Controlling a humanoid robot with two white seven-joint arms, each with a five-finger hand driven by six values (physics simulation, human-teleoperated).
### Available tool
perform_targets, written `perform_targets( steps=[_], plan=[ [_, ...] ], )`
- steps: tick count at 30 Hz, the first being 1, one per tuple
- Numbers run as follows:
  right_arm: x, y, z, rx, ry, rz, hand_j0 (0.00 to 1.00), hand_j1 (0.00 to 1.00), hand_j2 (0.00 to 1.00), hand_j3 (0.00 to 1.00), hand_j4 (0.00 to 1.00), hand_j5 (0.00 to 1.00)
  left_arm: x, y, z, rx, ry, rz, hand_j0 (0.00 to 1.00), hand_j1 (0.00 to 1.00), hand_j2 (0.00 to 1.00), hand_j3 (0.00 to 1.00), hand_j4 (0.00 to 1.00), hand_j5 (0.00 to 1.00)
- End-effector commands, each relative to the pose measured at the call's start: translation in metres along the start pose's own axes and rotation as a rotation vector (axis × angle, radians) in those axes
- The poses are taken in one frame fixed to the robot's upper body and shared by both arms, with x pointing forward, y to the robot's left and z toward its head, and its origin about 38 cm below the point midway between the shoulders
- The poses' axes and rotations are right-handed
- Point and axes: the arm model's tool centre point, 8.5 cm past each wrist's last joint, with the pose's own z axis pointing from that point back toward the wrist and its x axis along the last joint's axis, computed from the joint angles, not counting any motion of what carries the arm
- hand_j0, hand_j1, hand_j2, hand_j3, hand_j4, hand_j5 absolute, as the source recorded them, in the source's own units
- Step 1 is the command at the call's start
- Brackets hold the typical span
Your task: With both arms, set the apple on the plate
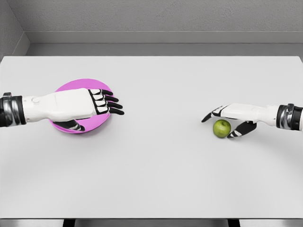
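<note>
A green apple (221, 128) sits on the white table at the right. My right hand (227, 122) hovers over it from the right, fingers spread to the left and thumb curled below, close around the apple but with no firm grasp showing. A pink plate (83, 126) lies at the left, largely covered by my left hand (92, 112). That hand lies flat above the plate with fingers extended to the right and thumb beneath near the plate's front rim, holding nothing.
The white table (156, 165) fills most of the view, with its front edge near the bottom. A grey wall and floor strip run behind its far edge.
</note>
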Motion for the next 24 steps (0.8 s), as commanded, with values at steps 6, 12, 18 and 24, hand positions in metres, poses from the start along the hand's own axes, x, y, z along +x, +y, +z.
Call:
perform_targets(
  steps=[6, 12, 18, 24],
  plan=[
    [0.002, 0.0, 0.0, -0.003, -0.02, 0.008, 0.53, 0.53, 0.53, 0.53, 0.53, 0.53, 0.0, 0.0, -0.001, 0.001, -0.003, 0.005, 1.0, 1.0, 1.0, 1.0, 1.0, 1.0],
    [0.005, 0.0, 0.0, -0.004, -0.046, 0.025, 0.31, 0.31, 0.31, 0.31, 0.31, 0.31, 0.0, 0.0, -0.001, 0.001, -0.003, 0.005, 1.0, 1.0, 1.0, 1.0, 1.0, 1.0],
    [0.038, -0.033, -0.041, -0.071, -0.174, 0.077, 0.25, 0.25, 0.25, 0.25, 0.25, 0.25, 0.0, 0.001, 0.0, 0.001, -0.002, 0.004, 1.0, 1.0, 1.0, 1.0, 1.0, 1.0],
    [0.101, -0.068, -0.104, -0.079, -0.353, 0.161, 0.23, 0.23, 0.23, 0.23, 0.23, 0.23, 0.0, 0.0, 0.0, 0.0, -0.002, 0.004, 1.0, 1.0, 1.0, 1.0, 1.0, 1.0]
  ],
)
